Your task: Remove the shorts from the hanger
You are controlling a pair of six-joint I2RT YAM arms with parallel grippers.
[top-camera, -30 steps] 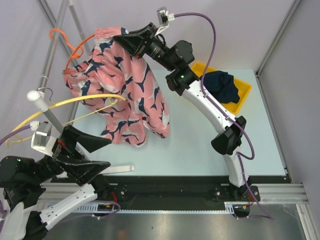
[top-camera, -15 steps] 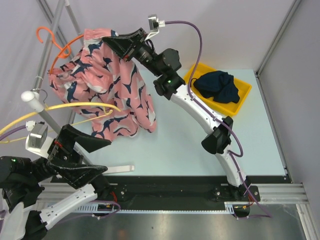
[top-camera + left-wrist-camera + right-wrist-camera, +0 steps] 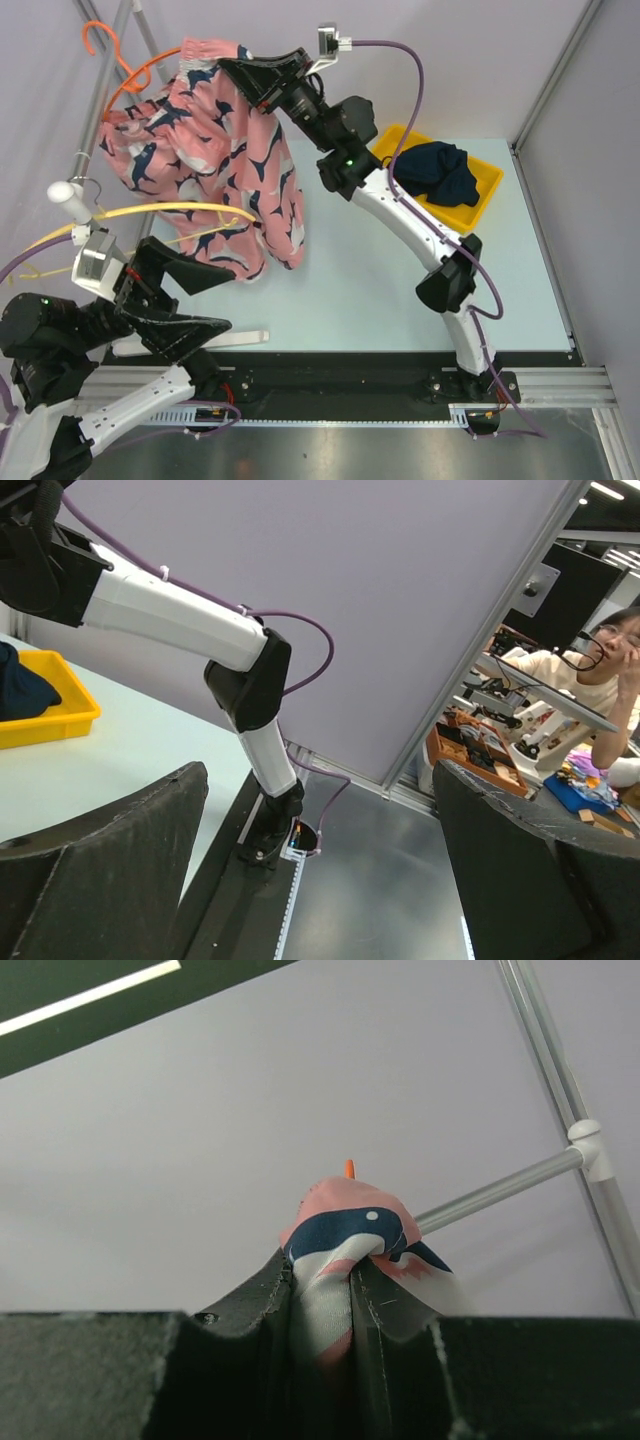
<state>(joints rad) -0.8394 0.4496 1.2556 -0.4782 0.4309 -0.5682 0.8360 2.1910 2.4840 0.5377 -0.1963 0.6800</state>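
The pink shark-print shorts [image 3: 215, 165] hang on an orange hanger [image 3: 118, 62] at the back left, the legs draping down over the table. My right gripper [image 3: 228, 70] is shut on the waistband at its top right; in the right wrist view a fold of the pink, navy and white fabric [image 3: 345, 1240] is pinched between its fingers [image 3: 385, 1295]. The dark navy shorts [image 3: 437, 172] lie in a yellow bin [image 3: 487, 185]. My left gripper [image 3: 215, 305] is open and empty low at the front left, apart from the shorts; in its own view the fingers [image 3: 110, 830] frame my right arm, a wall and floor.
A metal rack pole [image 3: 100, 110] runs along the left, with a white knob [image 3: 62, 193]. A yellow hanger [image 3: 170, 212] sticks out below the shorts. A white strip [image 3: 240, 338] lies at the table's front edge. Grey walls stand close behind.
My right gripper has swung first left, then a little right and up with the waistband in it; the shorts and the orange hanger shifted with it. The left arm has moved slightly right.
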